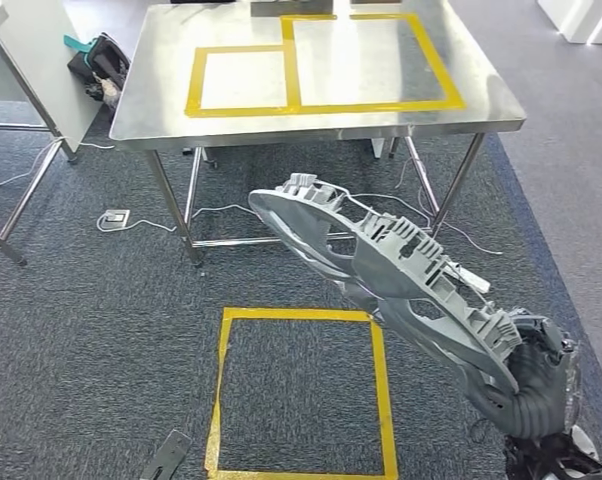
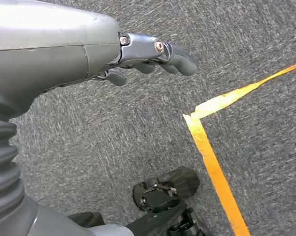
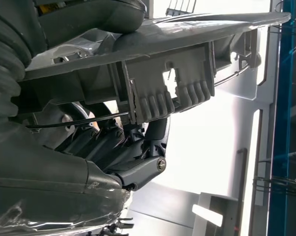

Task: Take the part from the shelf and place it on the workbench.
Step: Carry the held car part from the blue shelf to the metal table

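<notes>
A long grey plastic part (image 1: 388, 265) with ribs and cut-outs hangs in the air in front of the workbench, slanting from lower right up toward the middle. My right hand (image 1: 539, 385) grips its near end at the lower right of the head view. In the right wrist view the dark fingers (image 3: 124, 147) curl around the part (image 3: 168, 88). The steel workbench (image 1: 162, 90) stands ahead, its top marked with two yellow tape rectangles (image 1: 290, 70). My left hand (image 2: 154, 56) hangs over the carpet with fingers stretched out, holding nothing.
A yellow tape square (image 1: 302, 390) lies on the grey carpet before me. White cables (image 1: 132, 222) trail under the bench. A second table (image 1: 26, 60) stands at far left with a dark bag (image 1: 98, 62) beside it.
</notes>
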### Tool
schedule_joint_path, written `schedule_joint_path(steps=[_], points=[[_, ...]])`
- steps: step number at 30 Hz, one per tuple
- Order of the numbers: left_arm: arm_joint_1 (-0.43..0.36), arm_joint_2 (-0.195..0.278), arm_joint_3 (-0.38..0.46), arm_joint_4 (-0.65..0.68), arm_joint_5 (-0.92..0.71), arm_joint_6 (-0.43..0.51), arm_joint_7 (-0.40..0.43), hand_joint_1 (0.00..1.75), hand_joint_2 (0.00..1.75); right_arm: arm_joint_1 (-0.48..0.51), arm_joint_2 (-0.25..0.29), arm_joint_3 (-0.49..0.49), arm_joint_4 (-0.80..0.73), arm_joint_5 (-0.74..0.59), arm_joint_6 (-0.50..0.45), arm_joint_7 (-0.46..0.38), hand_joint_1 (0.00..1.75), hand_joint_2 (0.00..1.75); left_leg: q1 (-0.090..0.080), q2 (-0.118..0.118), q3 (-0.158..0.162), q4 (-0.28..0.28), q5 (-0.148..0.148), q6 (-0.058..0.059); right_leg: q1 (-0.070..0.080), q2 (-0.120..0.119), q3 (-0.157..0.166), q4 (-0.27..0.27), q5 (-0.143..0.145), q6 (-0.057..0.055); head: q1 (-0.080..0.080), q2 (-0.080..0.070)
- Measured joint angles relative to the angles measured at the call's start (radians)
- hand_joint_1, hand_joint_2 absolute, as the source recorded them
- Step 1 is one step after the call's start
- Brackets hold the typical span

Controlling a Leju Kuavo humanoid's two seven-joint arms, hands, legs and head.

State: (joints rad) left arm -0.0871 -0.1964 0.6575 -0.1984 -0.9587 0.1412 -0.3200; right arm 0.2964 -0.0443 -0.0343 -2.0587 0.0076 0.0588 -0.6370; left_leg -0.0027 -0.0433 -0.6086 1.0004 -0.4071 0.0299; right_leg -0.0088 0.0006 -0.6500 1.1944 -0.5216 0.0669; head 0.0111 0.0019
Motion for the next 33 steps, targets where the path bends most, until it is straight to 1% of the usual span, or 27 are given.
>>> schedule_joint_path(steps=[1, 2, 3, 4, 5, 7, 9, 11, 13, 16, 17, 19, 21, 22, 23, 25, 26, 27, 28, 29, 30, 31, 32, 33], points=[[0.000, -0.001, 0.000, 0.000, 0.000, -0.002, -0.001, 0.00, 1.75, 0.000, 0.000, -0.001, -0.001, -0.001, 0.000, -0.002, 1.75, 1.75, -0.002, -0.004, 0.000, 0.002, -0.001, -0.004, -0.002, 0.004, 0.028, -0.071, 0.032, 0.000, 0.000, 0.000], [-0.001, -0.001, 0.000, 0.000, 0.001, -0.006, -0.002, 0.00, 1.75, 0.000, 0.000, -0.002, -0.002, -0.001, 0.000, -0.003, 1.75, 1.75, -0.003, -0.008, -0.001, 0.005, -0.002, -0.009, -0.004, 0.010, 0.052, -0.125, 0.053, -0.002, 0.000, 0.000], [-0.001, -0.002, 0.000, 0.000, 0.005, -0.011, -0.003, 0.00, 1.75, 0.001, 0.000, -0.003, -0.003, -0.001, 0.000, -0.004, 1.75, 1.75, -0.005, -0.010, -0.003, 0.007, -0.003, -0.013, -0.005, 0.015, 0.066, -0.156, 0.061, -0.004, -0.001, 0.000], [-0.002, -0.001, 0.000, 0.000, 0.008, -0.016, -0.005, 0.00, 1.75, 0.001, 0.000, -0.003, -0.004, -0.002, -0.001, -0.004, 1.75, 1.75, -0.007, -0.010, -0.006, 0.009, -0.002, -0.010, -0.006, 0.020, 0.071, -0.169, 0.062, -0.007, -0.002, 0.000], [-0.002, -0.002, 0.000, 0.000, 0.011, -0.020, -0.007, 0.00, 1.75, 0.001, 0.000, -0.004, -0.005, -0.002, -0.002, -0.005, 1.75, 1.75, -0.007, -0.010, -0.008, 0.009, 0.000, -0.004, -0.005, 0.021, 0.071, -0.169, 0.064, -0.009, -0.003, 0.000], [-0.003, -0.002, 0.000, 0.000, 0.013, -0.023, -0.012, 0.00, 1.75, 0.001, 0.000, -0.006, -0.005, -0.002, -0.003, -0.004, 1.75, 1.75, -0.006, -0.010, -0.008, 0.006, 0.003, 0.008, -0.003, 0.022, 0.069, -0.170, 0.066, -0.011, -0.003, 0.000], [-0.005, -0.002, 0.000, 0.000, 0.012, -0.022, -0.014, 0.00, 1.75, 0.001, 0.000, -0.007, -0.005, -0.002, -0.003, -0.004, 1.75, 1.75, -0.005, -0.010, -0.007, 0.001, 0.007, 0.004, -0.001, 0.023, 0.067, -0.169, 0.067, -0.015, -0.003, 0.000], [-0.007, -0.003, 0.000, 0.000, 0.009, -0.020, -0.015, 0.00, 1.75, 0.000, 0.000, -0.009, -0.005, -0.001, -0.002, -0.004, 1.75, 1.75, -0.003, -0.010, -0.006, -0.003, 0.010, -0.005, 0.001, 0.023, 0.065, -0.169, 0.068, -0.019, -0.003, 0.000], [-0.007, -0.003, 0.000, 0.000, 0.006, -0.019, -0.015, 0.00, 1.75, -0.001, 0.000, -0.010, -0.005, -0.001, -0.002, -0.004, 1.75, 1.75, -0.003, -0.010, -0.007, -0.004, 0.008, -0.009, 0.000, 0.022, 0.064, -0.169, 0.069, -0.021, -0.003, 0.000], [-0.009, -0.002, 0.000, 0.000, 0.004, -0.018, -0.015, 0.00, 1.75, -0.003, 0.000, -0.010, -0.005, 0.000, -0.001, -0.004, 1.75, 1.75, -0.005, -0.010, -0.009, -0.003, 0.002, -0.004, -0.003, 0.022, 0.064, -0.170, 0.068, -0.018, -0.003, 0.000], [-0.010, -0.002, 0.000, 0.000, 0.004, -0.017, -0.015, 0.00, 1.75, -0.004, 0.000, -0.010, -0.005, 0.000, 0.000, -0.004, 1.75, 1.75, -0.007, -0.010, -0.009, -0.003, 0.001, -0.002, -0.005, 0.022, 0.064, -0.172, 0.068, -0.015, -0.003, 0.000], [-0.012, -0.003, 0.000, 0.000, 0.004, -0.016, -0.012, 0.00, 1.75, -0.006, 0.000, -0.010, -0.005, 0.000, 0.000, -0.003, 1.75, 1.75, -0.009, -0.010, -0.008, -0.013, -0.002, 0.002, -0.007, 0.022, 0.068, -0.169, 0.078, -0.008, -0.003, 0.000], [-0.014, -0.004, 0.000, 0.000, 0.004, -0.016, -0.007, 0.00, 1.75, -0.009, 0.000, -0.010, -0.005, 0.001, 0.001, -0.002, 1.75, 1.75, -0.006, -0.010, 0.004, -0.025, -0.010, 0.007, -0.006, 0.019, 0.062, -0.151, 0.079, 0.001, -0.001, 0.000], [-0.014, -0.005, 0.000, 0.000, 0.004, -0.016, -0.004, 0.00, 1.75, -0.011, 0.000, -0.010, -0.005, 0.001, 0.001, -0.002, 1.75, 1.75, -0.004, -0.011, 0.013, -0.027, -0.016, 0.009, -0.006, 0.016, 0.050, -0.128, 0.065, 0.003, 0.002, 0.000], [-0.013, -0.006, 0.000, 0.000, 0.005, -0.017, -0.001, 0.00, 1.75, -0.013, 0.000, -0.009, -0.005, 0.001, 0.001, -0.001, 1.75, 1.75, -0.003, -0.011, 0.022, -0.028, -0.019, 0.011, -0.006, 0.014, 0.026, -0.085, 0.041, 0.005, 0.003, 0.000], [-0.012, -0.006, 0.000, 0.000, 0.006, -0.018, 0.002, 0.00, 1.75, -0.014, 0.000, -0.009, -0.005, 0.002, 0.001, 0.000, 1.75, 1.75, -0.003, -0.009, 0.034, -0.027, -0.028, 0.012, -0.007, 0.012, -0.040, 0.037, -0.014, 0.010, 0.006, 0.000], [-0.011, -0.007, 0.000, 0.000, 0.006, -0.019, 0.002, 0.00, 1.75, -0.013, 0.000, -0.008, -0.005, 0.002, 0.001, 0.001, 1.75, 1.75, -0.002, -0.009, 0.039, -0.027, -0.034, 0.011, -0.008, 0.011, -0.071, 0.086, -0.030, 0.013, 0.006, 0.000], [-0.009, -0.007, 0.000, 0.000, 0.006, -0.019, 0.002, 0.00, 1.75, -0.012, 0.000, -0.009, -0.005, 0.003, 0.000, 0.002, 1.75, 1.75, -0.001, -0.009, 0.046, -0.026, -0.040, 0.009, -0.009, 0.010, -0.088, 0.107, -0.029, 0.017, 0.006, 0.000], [-0.007, -0.007, 0.000, 0.000, 0.006, -0.019, 0.002, 0.00, 1.75, -0.011, 0.000, -0.009, -0.004, 0.004, 0.000, 0.004, 1.75, 1.75, 0.001, -0.009, 0.055, -0.026, -0.047, 0.006, -0.012, 0.009, -0.088, 0.091, -0.010, 0.021, 0.007, 0.000], [-0.005, -0.007, 0.000, 0.000, 0.006, -0.019, 0.002, 0.00, 1.75, -0.011, 0.000, -0.009, -0.004, 0.004, 0.000, 0.004, 1.75, 1.75, 0.004, -0.010, 0.066, -0.025, -0.055, 0.002, -0.016, 0.009, -0.069, 0.042, 0.025, 0.027, 0.007, 0.000], [-0.004, -0.007, 0.000, 0.000, 0.007, -0.019, 0.003, 0.00, 1.75, -0.011, 0.000, -0.009, -0.004, 0.005, 0.000, 0.005, 1.75, 1.75, 0.006, -0.011, 0.077, -0.023, -0.065, -0.005, -0.022, 0.009, -0.040, -0.026, 0.065, 0.035, 0.007, 0.000], [-0.003, -0.007, 0.001, 0.000, 0.009, -0.018, 0.003, 0.00, 1.75, -0.012, 0.000, -0.009, -0.003, 0.005, 0.000, 0.005, 1.75, 1.75, 0.008, -0.011, 0.086, -0.019, -0.074, -0.013, -0.025, 0.011, -0.013, -0.087, 0.085, 0.041, 0.009, 0.000], [-0.004, -0.006, 0.001, 0.000, 0.011, -0.017, 0.003, 0.00, 1.75, -0.012, 0.000, -0.008, -0.002, 0.005, 0.000, 0.005, 1.75, 1.75, 0.008, -0.012, 0.091, -0.016, -0.083, -0.021, -0.027, 0.014, 0.010, -0.130, 0.091, 0.037, 0.011, 0.000], [-0.004, -0.006, 0.001, 0.000, 0.014, -0.016, 0.003, 0.00, 1.75, -0.012, 0.000, -0.008, -0.002, 0.005, -0.001, 0.005, 1.75, 1.75, 0.007, -0.012, 0.094, -0.014, -0.091, -0.027, -0.026, 0.017, 0.023, -0.150, 0.085, 0.026, 0.012, 0.000]])
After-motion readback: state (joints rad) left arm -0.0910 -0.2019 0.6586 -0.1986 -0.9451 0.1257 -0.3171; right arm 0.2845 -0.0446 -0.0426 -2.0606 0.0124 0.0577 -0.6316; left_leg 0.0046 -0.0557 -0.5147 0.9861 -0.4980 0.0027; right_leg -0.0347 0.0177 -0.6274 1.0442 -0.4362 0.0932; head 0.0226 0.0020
